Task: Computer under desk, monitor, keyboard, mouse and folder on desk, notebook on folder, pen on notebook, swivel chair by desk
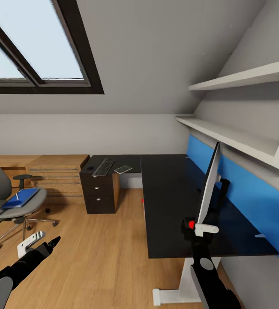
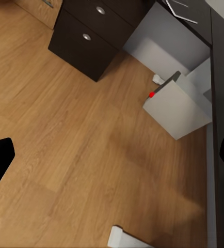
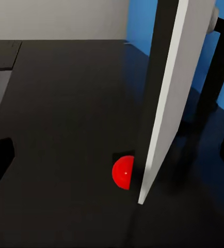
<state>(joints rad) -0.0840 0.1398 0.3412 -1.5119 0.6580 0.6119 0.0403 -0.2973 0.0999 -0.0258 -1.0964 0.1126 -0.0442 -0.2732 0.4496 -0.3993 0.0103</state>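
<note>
The monitor (image 1: 209,189) stands edge-on on the black desk (image 1: 169,206), near the blue panel. My right gripper (image 1: 196,225) is open at its lower corner by the red dot (image 3: 123,172); the monitor edge (image 3: 161,98) lies between the spread fingers, apart from both. The keyboard (image 1: 103,167) lies on the desk's far wing beside a flat grey item (image 1: 123,169). On the swivel chair (image 1: 4,199) rests the blue folder (image 1: 21,198). My left gripper (image 1: 40,243) hangs open over the floor. The grey computer (image 2: 181,106) sits under the desk.
Black drawers (image 1: 100,191) with silver knobs hold up the desk's far wing, and a wooden chest (image 1: 58,171) stands behind the chair. The blue wall panel (image 1: 250,189) and white shelves (image 1: 238,137) line the right wall. The desk's white leg (image 1: 186,283) is near my base.
</note>
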